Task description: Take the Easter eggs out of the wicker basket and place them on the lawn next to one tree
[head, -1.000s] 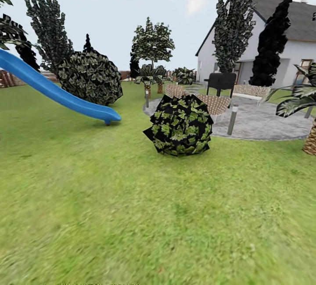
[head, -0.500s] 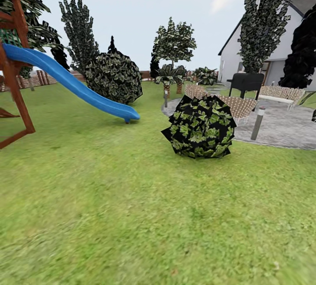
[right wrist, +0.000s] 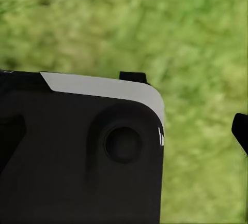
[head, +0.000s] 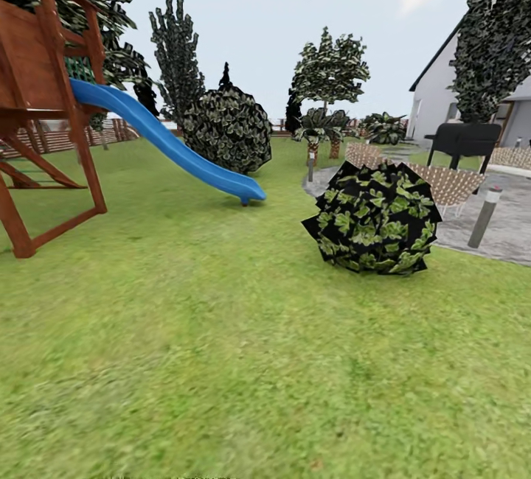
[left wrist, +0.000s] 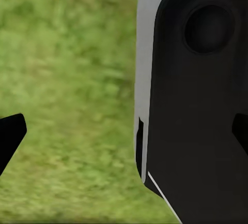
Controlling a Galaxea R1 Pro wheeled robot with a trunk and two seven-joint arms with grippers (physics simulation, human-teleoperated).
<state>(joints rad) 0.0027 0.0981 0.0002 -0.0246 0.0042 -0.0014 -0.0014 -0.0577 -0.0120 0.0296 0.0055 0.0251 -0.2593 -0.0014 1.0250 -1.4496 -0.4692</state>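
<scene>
Two wrist cameras are looking down at blurred green grass, each with a bulky black and pale grey robot part crowding the frame. In the left wrist view a dark fingertip [left wrist: 11, 133] is poking in at one edge and another dark sliver at the opposite edge, with grass between them; the left gripper [left wrist: 124, 136] is probably spread, but the big black body is covering most of the gap, so I cannot tell for sure. In the right wrist view one dark tip [right wrist: 240, 131] is showing at the edge, and I cannot tell how the right gripper is standing.

From the head view, the lawn [head: 221, 361] is stretching wide and flat across the whole foreground. A round dark bush with light green leaves [head: 375, 217] is sitting on the grass right of centre, just beside the edge of the grey paved patio [head: 509, 225]. A short grey post [head: 484, 215] is standing on the paving near the bush, with woven chairs [head: 446, 183] and a black grill [head: 464, 141] behind. At the left, a brown wooden play frame [head: 44, 88] is carrying a blue slide [head: 169, 144] that is running down to the grass. Behind the slide's foot is a rounded grey-green shrub [head: 227, 129], and further back a tree [head: 330, 70] with blocky leaves is rising against the sky. A white house [head: 435, 107] is showing at the right, partly behind a tall dark tree [head: 494, 37].
</scene>
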